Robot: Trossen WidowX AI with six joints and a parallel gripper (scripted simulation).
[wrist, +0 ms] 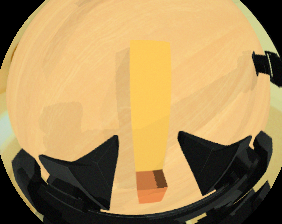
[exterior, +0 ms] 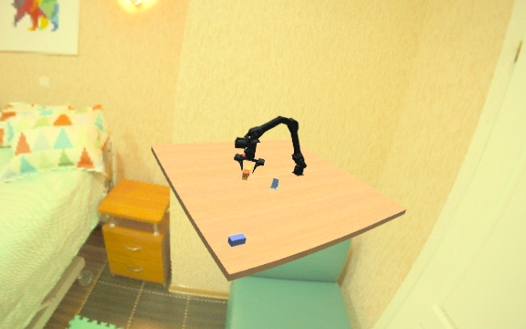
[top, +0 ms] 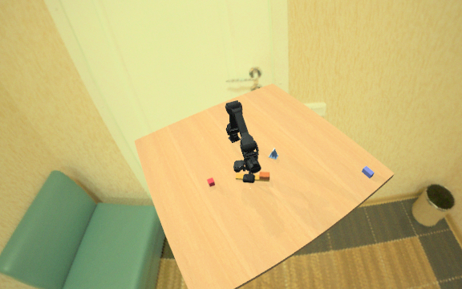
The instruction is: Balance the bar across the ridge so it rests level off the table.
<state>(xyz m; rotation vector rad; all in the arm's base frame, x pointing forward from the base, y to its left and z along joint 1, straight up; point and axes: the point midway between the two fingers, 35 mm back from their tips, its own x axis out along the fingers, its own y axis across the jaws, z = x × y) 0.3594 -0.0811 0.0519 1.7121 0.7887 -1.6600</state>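
The yellow bar (top: 240, 176) (exterior: 248, 168) (wrist: 150, 95) lies on the table, with an orange block (top: 265, 176) (exterior: 246, 174) (wrist: 151, 194) at one end. My gripper (top: 244, 172) (exterior: 248, 170) (wrist: 148, 135) is open and points down over the bar. In the wrist view the bar runs between the two fingers with a gap on each side, and the orange end is toward the bottom of the view. The small blue ridge (top: 273, 154) (exterior: 275, 184) stands on the table apart from the bar, on the orange-block side. The ridge is not visible in the wrist view.
A red cube (top: 211, 181) (exterior: 244, 155) lies beyond the bar's plain yellow end, partly hidden by the gripper in the exterior view. A blue-violet block (top: 368, 172) (exterior: 236, 239) lies near a far corner of the table (top: 215, 233) (exterior: 318, 215).
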